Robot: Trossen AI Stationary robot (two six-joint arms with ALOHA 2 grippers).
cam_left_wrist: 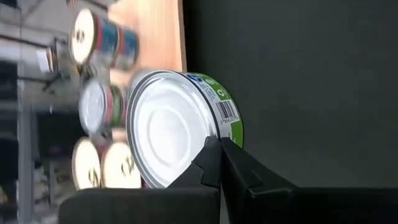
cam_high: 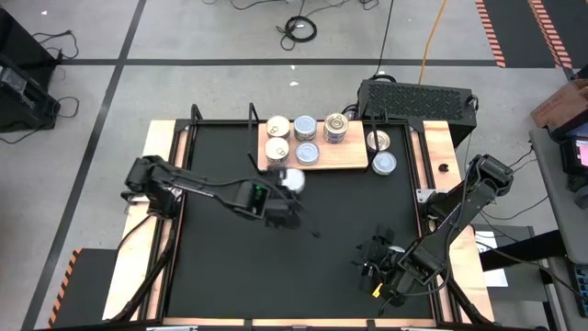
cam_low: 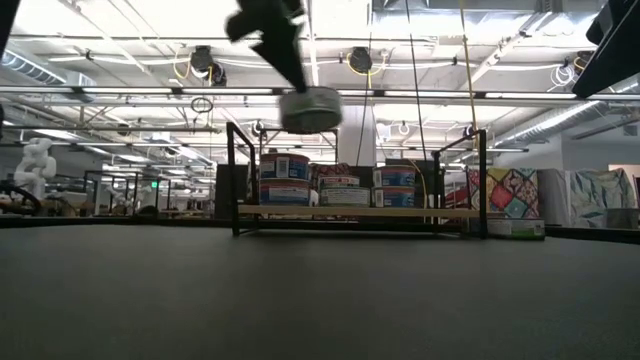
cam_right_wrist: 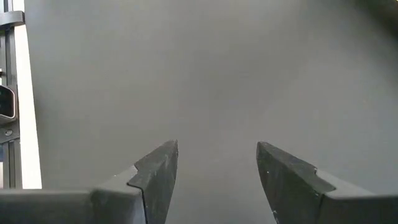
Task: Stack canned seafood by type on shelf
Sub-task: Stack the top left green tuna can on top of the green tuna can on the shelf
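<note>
Silver-topped, with a green and white label and a barcode on its side, one tin (cam_left_wrist: 180,127) sits pinched in my left end effector (cam_high: 287,188), lifted clear of the black surface (cam_high: 239,267). From overhead I see that end effector just off the front edge of the shelf (cam_high: 344,161), toward its left end, at about twelve o'clock from the surface's centre. In the low view the tin (cam_low: 310,110) hangs above shelf height, with the dark fingers (cam_low: 275,40) coming down onto it from above.

On the wooden board I count five tins from overhead: a cream-topped pair (cam_high: 277,126) at the left end, one behind the other, then two pale blue tops (cam_high: 306,153) likewise one behind the other, and a goldish top (cam_high: 336,126) further right. In the low view the tins at the board's left (cam_low: 285,180) stand two high. Two more silver tins (cam_high: 384,164) lie off the board's right end, near two o'clock, in front of a black ribbed box (cam_high: 418,97).

My right end effector (cam_high: 378,267) waits low at about five o'clock, well apart from the shelf, its fingers (cam_right_wrist: 158,174) spread wide over bare surface with nothing between them.
</note>
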